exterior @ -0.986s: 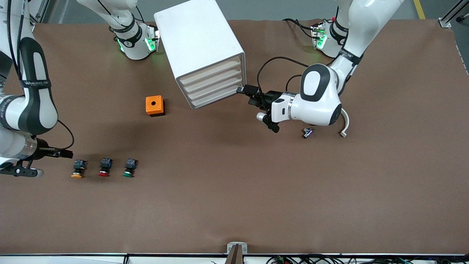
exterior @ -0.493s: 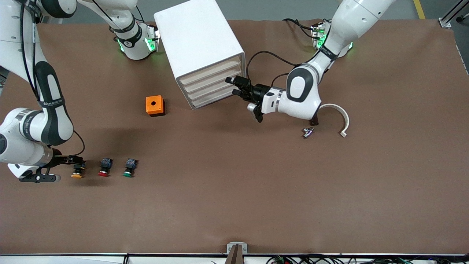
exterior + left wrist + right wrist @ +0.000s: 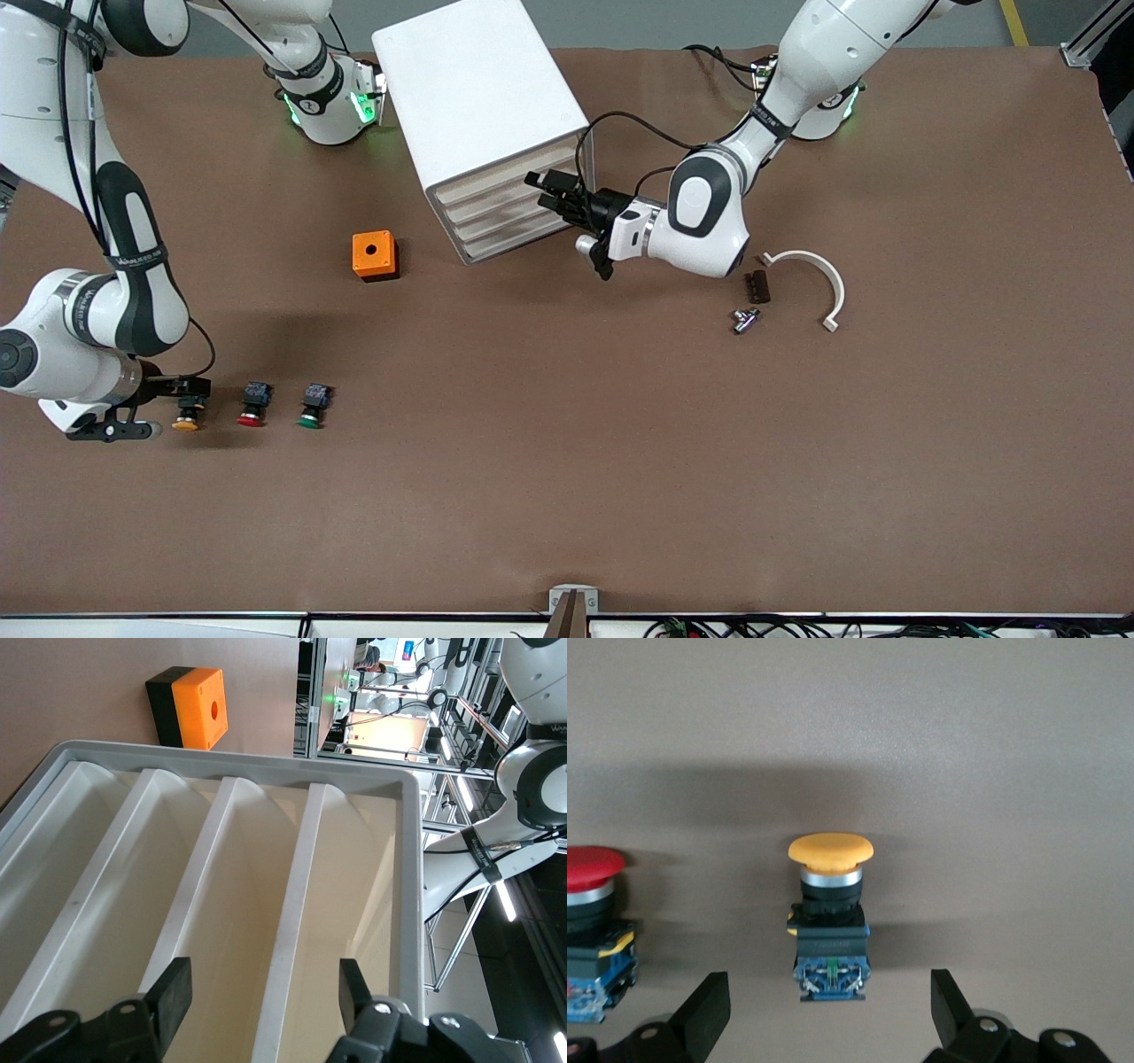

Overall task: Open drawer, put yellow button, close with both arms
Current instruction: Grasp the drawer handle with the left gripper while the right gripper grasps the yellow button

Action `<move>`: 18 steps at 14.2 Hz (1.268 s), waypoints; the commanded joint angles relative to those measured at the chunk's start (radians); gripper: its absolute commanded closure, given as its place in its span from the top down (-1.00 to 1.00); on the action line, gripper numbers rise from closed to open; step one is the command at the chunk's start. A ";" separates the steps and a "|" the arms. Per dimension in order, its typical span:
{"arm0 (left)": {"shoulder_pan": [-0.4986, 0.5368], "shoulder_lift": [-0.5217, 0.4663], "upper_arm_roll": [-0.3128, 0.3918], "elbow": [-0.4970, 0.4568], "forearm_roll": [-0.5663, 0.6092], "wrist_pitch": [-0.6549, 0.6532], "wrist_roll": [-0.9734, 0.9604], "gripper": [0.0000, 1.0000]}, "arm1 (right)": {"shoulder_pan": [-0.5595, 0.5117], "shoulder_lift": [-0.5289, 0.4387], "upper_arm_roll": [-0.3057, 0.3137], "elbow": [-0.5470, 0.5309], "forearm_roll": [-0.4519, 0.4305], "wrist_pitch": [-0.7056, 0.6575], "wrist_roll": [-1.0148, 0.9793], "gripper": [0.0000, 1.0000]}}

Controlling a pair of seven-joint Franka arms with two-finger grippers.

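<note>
The white cabinet [image 3: 483,106] has all four drawers closed; the uppermost drawer front [image 3: 505,170] also shows in the left wrist view [image 3: 354,877]. My left gripper [image 3: 542,188] is open at the drawer fronts, its fingers [image 3: 174,990] either side of the ledge under the uppermost drawer, gripping nothing. The yellow button [image 3: 186,415] lies on the table at the right arm's end, first in a row of three. My right gripper [image 3: 193,387] is open at the button's bluish rear block [image 3: 831,970]. Its fingers [image 3: 707,1005] stand apart from the block on both sides.
The red button [image 3: 252,406] and the green button [image 3: 311,406] lie beside the yellow one. An orange cube with a hole [image 3: 374,255] sits near the cabinet. A white curved piece [image 3: 828,276], a dark block [image 3: 757,285] and a small metal part [image 3: 744,319] lie toward the left arm's end.
My left gripper has moved in from beside the cabinet to its drawer fronts. My right gripper has moved down to the yellow button's rear. The drawers and buttons have not moved.
</note>
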 commanded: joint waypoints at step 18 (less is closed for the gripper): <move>-0.084 0.027 -0.011 0.021 -0.162 0.049 0.199 -0.46 | -0.023 0.059 0.019 0.024 0.053 0.049 -0.010 -0.22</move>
